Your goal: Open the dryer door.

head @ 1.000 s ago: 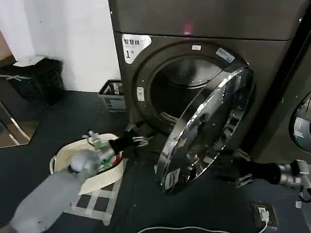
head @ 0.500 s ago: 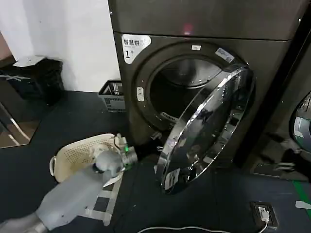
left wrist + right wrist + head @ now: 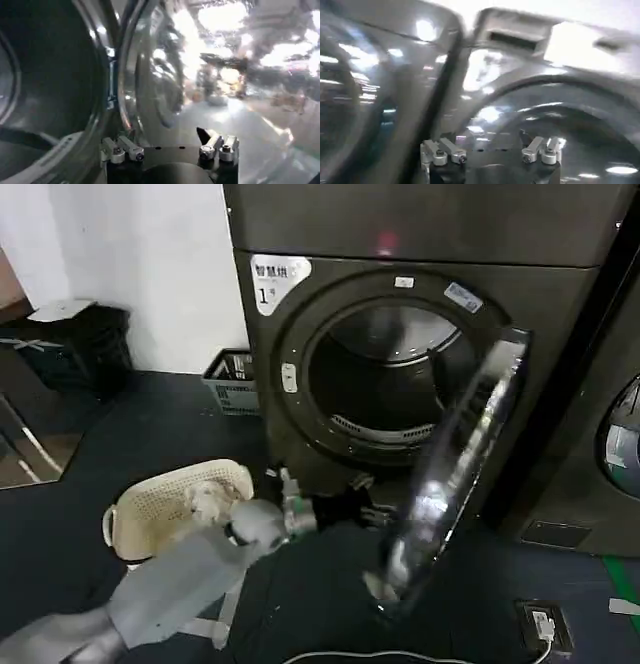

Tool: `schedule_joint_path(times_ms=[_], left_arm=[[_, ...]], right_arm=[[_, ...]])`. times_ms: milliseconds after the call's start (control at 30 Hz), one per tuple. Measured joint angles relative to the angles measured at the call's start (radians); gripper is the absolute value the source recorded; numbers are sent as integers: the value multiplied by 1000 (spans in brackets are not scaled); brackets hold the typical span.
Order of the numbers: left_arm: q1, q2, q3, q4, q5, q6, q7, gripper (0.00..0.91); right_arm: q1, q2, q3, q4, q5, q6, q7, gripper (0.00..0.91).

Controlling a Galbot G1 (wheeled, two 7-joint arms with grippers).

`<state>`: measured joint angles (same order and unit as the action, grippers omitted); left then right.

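The dryer door (image 3: pixel 462 469), a chrome-ringed porthole, stands swung wide open and shows almost edge-on to the right of the dark drum opening (image 3: pixel 385 379). My left arm reaches in from the lower left. Its gripper (image 3: pixel 368 512) is low in front of the dryer, just left of the door's lower rim. In the left wrist view this gripper (image 3: pixel 170 146) is open with nothing between its fingers, and the door's shiny ring (image 3: pixel 131 75) curves close ahead. My right gripper (image 3: pixel 490 147) is open and empty too, facing a grey machine front.
A cream laundry basket (image 3: pixel 165 502) sits on the dark floor beside my left arm. A grey crate (image 3: pixel 232 384) stands by the dryer's left side, black bins (image 3: pixel 70 344) farther left. The neighbouring machine's door (image 3: pixel 622 439) is at the right edge. A socket box (image 3: pixel 545 626) and cable lie on the floor.
The door has swung farther open, from slanted to nearly edge-on. My left gripper has moved right, toward the door's lower rim. My right arm left the head view a second ago.
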<state>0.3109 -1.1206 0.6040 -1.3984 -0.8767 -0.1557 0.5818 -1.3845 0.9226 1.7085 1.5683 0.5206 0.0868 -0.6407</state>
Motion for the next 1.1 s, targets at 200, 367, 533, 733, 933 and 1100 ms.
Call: schedule_joint_path(times_ms=[200, 367, 533, 733, 933, 1100], left_arm=[[-22, -54, 59, -3, -2, -1, -38, 907], [-40, -106, 110, -6, -2, 3, -86, 907], [-64, -167, 150, 10, -5, 0, -137, 907], [-97, -256, 193, 51, -8, -4, -168, 907], [-121, -342, 214, 92, -2, -8, -186, 907], [-137, -400, 225, 130, 17, -12, -186, 907]], right_arm=[[-57, 1, 158, 49, -17, -109, 210, 907], [-111, 6, 283, 61, -109, -181, 343, 907], [-150, 17, 392, 83, -169, -275, 369, 907], [-191, 20, 498, 79, -267, -292, 402, 907], [-206, 5, 570, 54, -283, -261, 456, 907], [-208, 3, 608, 33, -294, -266, 476, 907]])
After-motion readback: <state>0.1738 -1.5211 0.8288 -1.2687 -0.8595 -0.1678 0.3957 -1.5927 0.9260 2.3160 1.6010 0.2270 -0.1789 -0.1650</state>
